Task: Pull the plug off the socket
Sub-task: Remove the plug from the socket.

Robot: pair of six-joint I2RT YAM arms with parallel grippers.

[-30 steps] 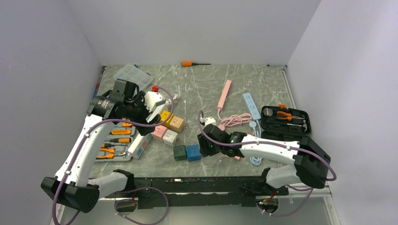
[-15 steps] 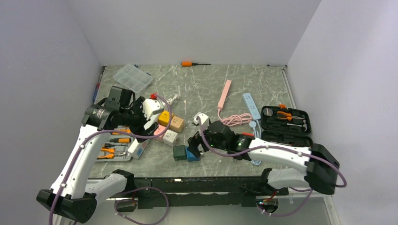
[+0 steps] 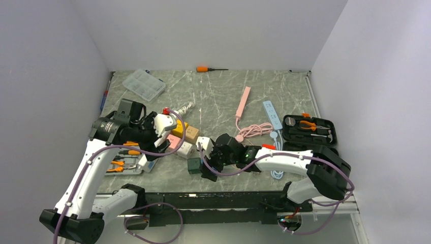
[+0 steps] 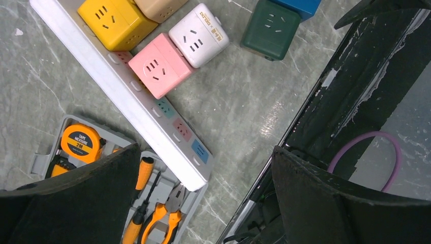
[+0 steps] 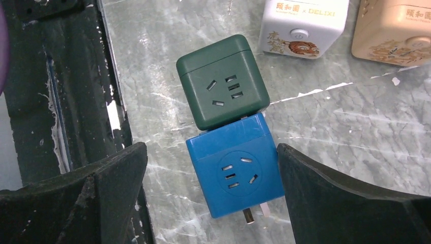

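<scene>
- Opening wide within the last second, your right hand (image 5: 212, 188) now hangs, fingers apart, over the blue cube (image 5: 235, 170).
- That cube lies loose on the surface (image 3: 218, 96), prongs bare, touching the green cube (image 5: 222, 81); it looks like a plug freed and let go.
- The socket (image 4: 152, 117) lies under your left hand (image 4: 206, 188), spread and empty; a yellow cube (image 4: 116, 20) and a pink cube (image 4: 158, 64) sit on it.
- Since a second ago, the right arm has swung leftward and the left has drawn nearer.

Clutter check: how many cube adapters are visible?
6: yellow cube, tan cube, pink cube, white cube by the long white power strip; dark green cube touching blue cube; more may be hidden.
</scene>
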